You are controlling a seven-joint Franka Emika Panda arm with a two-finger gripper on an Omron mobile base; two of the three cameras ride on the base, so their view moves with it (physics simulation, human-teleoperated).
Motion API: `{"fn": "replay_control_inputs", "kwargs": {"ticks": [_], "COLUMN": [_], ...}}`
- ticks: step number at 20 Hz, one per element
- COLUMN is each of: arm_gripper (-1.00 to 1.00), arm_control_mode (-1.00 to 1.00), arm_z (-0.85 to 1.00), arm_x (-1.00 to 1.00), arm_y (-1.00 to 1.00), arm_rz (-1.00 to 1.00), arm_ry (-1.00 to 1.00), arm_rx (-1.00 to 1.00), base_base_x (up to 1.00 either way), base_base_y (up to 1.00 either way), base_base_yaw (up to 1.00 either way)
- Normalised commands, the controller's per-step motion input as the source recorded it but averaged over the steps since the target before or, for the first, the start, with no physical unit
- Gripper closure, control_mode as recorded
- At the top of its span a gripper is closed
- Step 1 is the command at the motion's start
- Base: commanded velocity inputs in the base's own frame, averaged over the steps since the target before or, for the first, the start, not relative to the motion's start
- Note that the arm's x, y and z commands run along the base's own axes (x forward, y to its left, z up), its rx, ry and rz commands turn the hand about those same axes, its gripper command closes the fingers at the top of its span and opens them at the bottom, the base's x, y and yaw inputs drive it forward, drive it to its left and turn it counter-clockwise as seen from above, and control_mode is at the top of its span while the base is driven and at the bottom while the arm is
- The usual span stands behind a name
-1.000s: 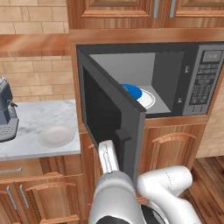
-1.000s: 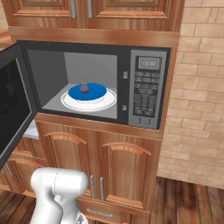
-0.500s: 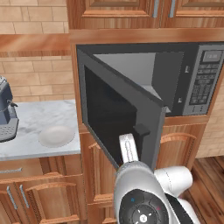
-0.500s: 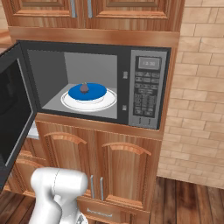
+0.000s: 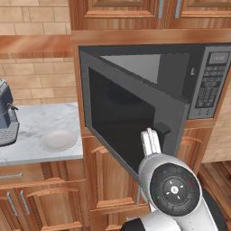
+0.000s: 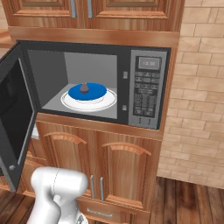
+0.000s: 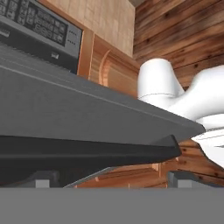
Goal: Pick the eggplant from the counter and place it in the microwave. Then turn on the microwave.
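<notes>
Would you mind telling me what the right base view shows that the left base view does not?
Right base view alone: the eggplant on a blue plate inside the microwave.
Left base view alone: the counter, a coffee machine, a pale bowl, the door's handle.
Both: the microwave's open door, its button panel, wooden cabinets.

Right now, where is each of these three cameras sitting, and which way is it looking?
Left base view: behind the arm to its left, facing the counter and the outer face of the microwave door; the white arm rises at lower right.
Right base view: behind to the right, looking into the microwave at the eggplant on its blue plate; the arm shows at lower left.
Hand view: on the hand, close against the door's edge, open jaws at the bottom.
All three share the open door.
</notes>
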Motion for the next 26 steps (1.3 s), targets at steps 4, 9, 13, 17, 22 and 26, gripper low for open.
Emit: {"fn": "replay_control_inputs", "kwargs": {"ticks": [4, 9, 13, 17, 22, 26], "arm_gripper": [-1.00, -1.00, -1.00, -1.00, -1.00, -1.00], "arm_control_mode": [-1.00, -1.00, -1.00, -1.00, -1.00, -1.00], "arm_z": [0.00, 0.00, 0.00, 0.00, -0.01, -0.03], "arm_x": [0.19, 0.25, 0.31, 0.33, 0.38, 0.41], "arm_y": [-0.38, -0.36, -0.34, -0.37, -0.35, -0.34], "arm_rz": [0.00, 0.00, 0.00, -0.01, -0.01, -0.01], "arm_ry": [0.03, 0.01, 0.02, 0.04, 0.04, 0.03], "arm_rx": [0.02, 0.02, 0.01, 0.01, 0.01, 0.00], "base_base_x": [0.00, 0.00, 0.00, 0.00, 0.00, 0.00], "base_base_y": [0.00, 0.00, 0.00, 0.00, 0.00, 0.00], "base_base_yaw": [0.00, 0.00, 0.00, 0.00, 0.00, 0.00]}}
